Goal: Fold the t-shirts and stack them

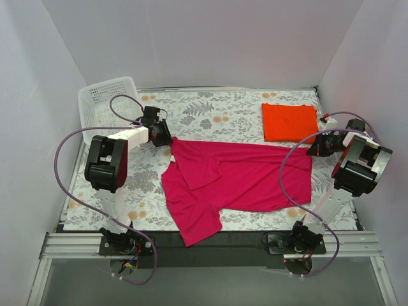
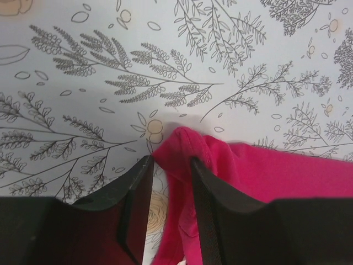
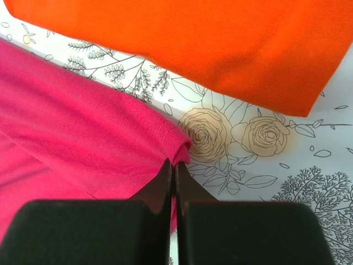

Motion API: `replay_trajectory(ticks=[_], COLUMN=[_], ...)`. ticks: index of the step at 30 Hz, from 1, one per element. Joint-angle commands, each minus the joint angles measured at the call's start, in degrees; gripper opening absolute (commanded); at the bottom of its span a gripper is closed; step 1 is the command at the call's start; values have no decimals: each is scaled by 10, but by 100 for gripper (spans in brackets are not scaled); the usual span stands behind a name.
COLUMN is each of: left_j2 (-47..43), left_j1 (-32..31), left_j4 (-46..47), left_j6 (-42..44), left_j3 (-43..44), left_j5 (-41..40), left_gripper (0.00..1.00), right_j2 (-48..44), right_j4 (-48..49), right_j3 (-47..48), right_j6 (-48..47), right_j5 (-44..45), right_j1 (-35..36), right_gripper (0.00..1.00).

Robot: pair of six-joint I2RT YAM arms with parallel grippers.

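Note:
The magenta-pink t-shirt [image 1: 236, 178] lies partly folded across the middle of the table, with one flap trailing toward the front edge. My left gripper [image 1: 167, 139] is at its far left corner. In the left wrist view its jaws [image 2: 170, 160] stand apart around that bunched corner [image 2: 182, 143], with a gap beside the left finger. My right gripper [image 1: 312, 152] is at the shirt's far right corner, and in the right wrist view it [image 3: 174, 164] is shut on the hem [image 3: 182, 146]. The orange-red t-shirt [image 1: 290, 121] lies folded into a rectangle at the back right, and it also shows in the right wrist view [image 3: 220, 38].
A white perforated basket [image 1: 105, 99] stands tilted at the back left corner, just behind my left arm. The table has a floral cloth [image 1: 217, 115]. White walls close in the left, right and back sides. Purple cables loop from both arms.

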Motion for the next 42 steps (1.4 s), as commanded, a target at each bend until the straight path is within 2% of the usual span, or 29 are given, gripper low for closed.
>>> replay_trajectory(ticks=[1,5,8,11,13,15,21,26,31,39,42], left_j2=[20,43,55,57,53,35,-60,-113,-109,-79,-84], left_j1=[3,3,2,2,2,2,2,2,2,3,2], left_j4=[-9,-28,-38,-42,-41,-41,-31,-29,-28,-27,-31], left_j6=[12,21,24,27,27,27,26,13,9,26,29], left_j3=[27,41,43,37,30,21,-19,-65,-74,-22,-12], left_j5=[6,-10,-18,-27,-32,-34,-119,-155,-155,-145,-142], left_gripper=[34,33,28,9,0,0,0,0,0,0,14], right_j2=[4,4,4,5,5,6,4,4,4,3,4], right_j4=[-3,-3,-3,-4,-5,-4,-3,-3,-3,-4,-5], right_j3=[16,15,18,17,18,18,18,18,21,25,29], right_j6=[0,0,1,1,1,1,1,0,2,-1,-1], right_j5=[-2,-4,-6,-7,-7,-7,-3,-2,-3,0,-2], right_j1=[-2,-2,-2,-2,-2,-2,-2,-2,-2,-2,-2], right_gripper=[1,1,1,1,1,1,1,1,1,1,1])
